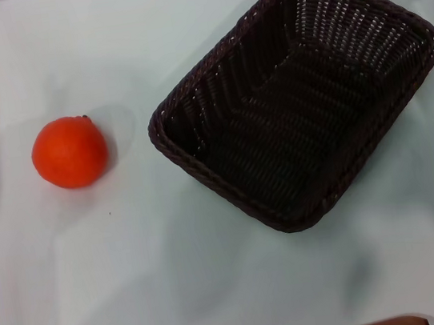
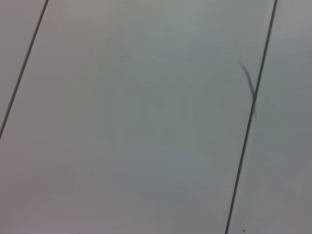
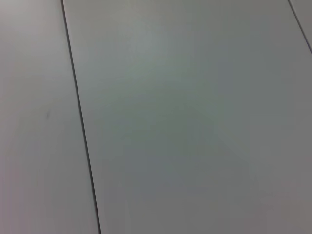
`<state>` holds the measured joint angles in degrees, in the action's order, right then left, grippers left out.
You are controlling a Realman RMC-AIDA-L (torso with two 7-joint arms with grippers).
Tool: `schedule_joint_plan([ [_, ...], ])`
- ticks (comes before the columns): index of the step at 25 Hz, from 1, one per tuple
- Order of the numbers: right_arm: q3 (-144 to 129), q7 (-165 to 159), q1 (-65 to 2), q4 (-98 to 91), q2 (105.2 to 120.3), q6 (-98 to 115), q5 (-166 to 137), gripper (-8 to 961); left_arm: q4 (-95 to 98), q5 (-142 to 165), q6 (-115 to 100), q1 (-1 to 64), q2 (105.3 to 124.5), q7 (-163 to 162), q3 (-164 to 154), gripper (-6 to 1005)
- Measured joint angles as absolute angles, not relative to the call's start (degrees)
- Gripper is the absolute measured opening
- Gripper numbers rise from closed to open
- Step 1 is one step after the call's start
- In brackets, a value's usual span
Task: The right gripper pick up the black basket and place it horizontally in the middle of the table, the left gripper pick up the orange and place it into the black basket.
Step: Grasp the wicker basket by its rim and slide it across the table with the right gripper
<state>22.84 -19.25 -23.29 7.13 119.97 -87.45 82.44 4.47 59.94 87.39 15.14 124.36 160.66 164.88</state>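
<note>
Head view: black basket (image 1: 297,99) lies skewed at the table's (image 1: 137,287) right; orange (image 1: 69,152) sits well apart, left.
Grippers: neither in view; jaw state cannot be told.
Risk, basket: one-sided rim grip may tilt or slip it.
Risk, orange: may roll if nudged.

orange (image 1: 69,152): bright orange-red | black basket (image 1: 297,99): dark brown-black woven wicker | table (image 1: 137,287): pale white-grey

One orange (image 1: 69,152) and one black basket (image 1: 297,99) (empty inside) lie on one table (image 1: 178,289).
</note>
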Motion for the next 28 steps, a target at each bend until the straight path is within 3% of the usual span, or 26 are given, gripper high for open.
schedule_joint_plan([
  [9, 23.02, -19.33, -23.29, 7.12, 119.94, -87.36, 82.51, 946, 4.48, 59.94, 87.19, 15.20, 124.36, 160.66, 164.88, 875],
  [15, 18.22, -28.39, -24.14, 3.21, 118.95, -88.24, 79.83, 945, 4.49, 59.94, 87.18, 15.07, 124.36, 160.66, 164.88, 874],
  [19, 12.47, -47.85, -27.27, -9.82, 118.18, -88.18, 74.53, 945, 4.68, 59.94, 87.18, 15.02, 124.36, 160.66, 164.88, 874],
  [25, -5.10, -86.15, -30.41, -38.82, 119.00, -87.48, 68.72, 944, 4.80, 59.94, 87.21, 14.62, 124.42, 160.66, 164.88, 876],
  [28, -14.84, -102.07, -30.52, -51.18, 118.05, -88.52, 63.37, 941, 4.77, 59.94, 87.13, 14.36, 124.38, 160.66, 164.88, 874],
])
